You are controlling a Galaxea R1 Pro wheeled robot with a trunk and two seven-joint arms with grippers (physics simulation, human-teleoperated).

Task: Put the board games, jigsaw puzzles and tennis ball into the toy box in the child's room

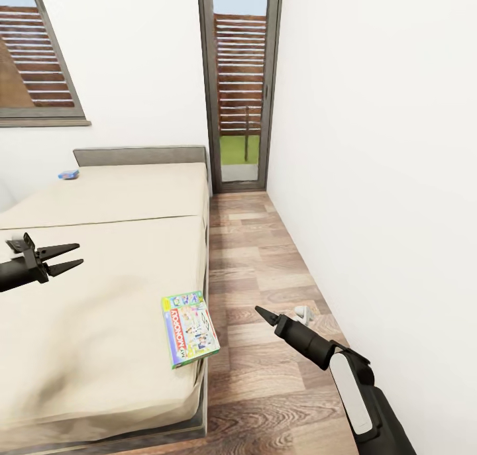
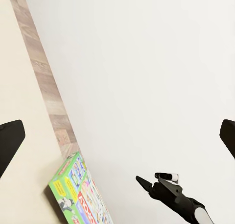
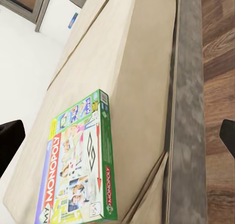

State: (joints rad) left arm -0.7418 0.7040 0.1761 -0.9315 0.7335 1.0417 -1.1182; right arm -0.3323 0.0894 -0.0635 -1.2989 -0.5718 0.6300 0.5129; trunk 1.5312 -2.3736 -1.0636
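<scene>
The low bed with the plain beige mattress and the low grey headboard stands against the white wall under a window with a grey frame. A flat green board game box with the red band reading MONOPOLY lies flat on the mattress at its right edge, close to the near right corner, and its outer corner comes a little over the edge of the mattress. In the right wrist view the same green box lies just beside the long edge of the mattress, above the grey bed frame. A smaller blue board game box lies at the far left corner of the mattress, near the headboard, well apart from the green one.

The left gripper hovers above the left part of the mattress; its two black fingers stand apart and nothing is between them. The right gripper hangs over the brown wooden floor between the bed and the white wall, near the green box but not touching it. In the head view its fingers look like one closed point, while in the right wrist view the tips stand far apart at both sides, so they are released and hold nothing. In the left wrist view the green box shows too
</scene>
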